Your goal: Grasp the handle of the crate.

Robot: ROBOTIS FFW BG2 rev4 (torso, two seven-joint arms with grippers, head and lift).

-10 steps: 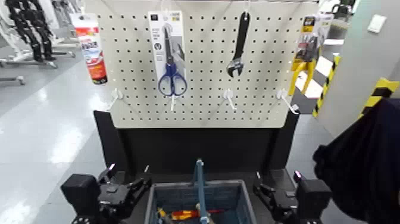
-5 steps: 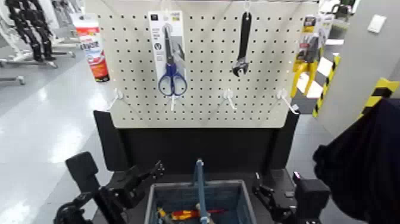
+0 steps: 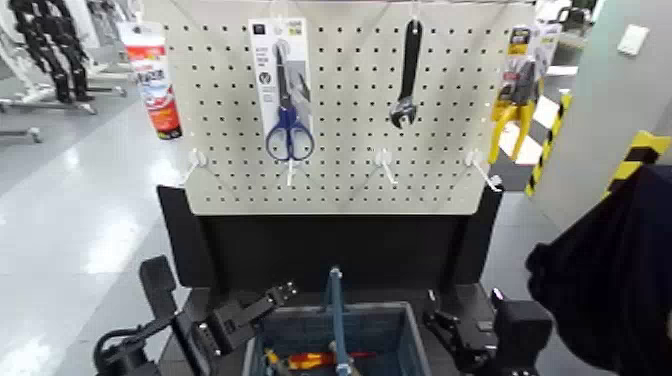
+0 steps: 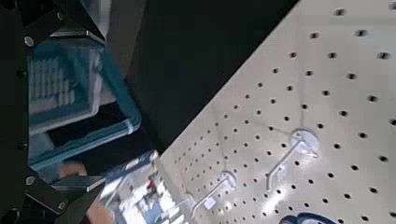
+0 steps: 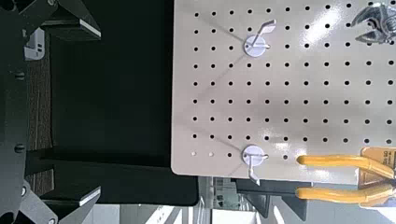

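The left claw point(image 3: 283, 292) hovers with fingers spread, empty, just left of the handle point(image 3: 335, 310), which arches upright over the crate point(image 3: 400, 335). The right claw point(image 3: 432, 318) waits open beside the crate's right rim. Behind stands a pegboard point(image 3: 340, 110).

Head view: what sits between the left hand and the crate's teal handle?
Nothing: only a bare gap above the grey-blue plastic crate's rim separates the left hand from the thin upright teal-blue handle.
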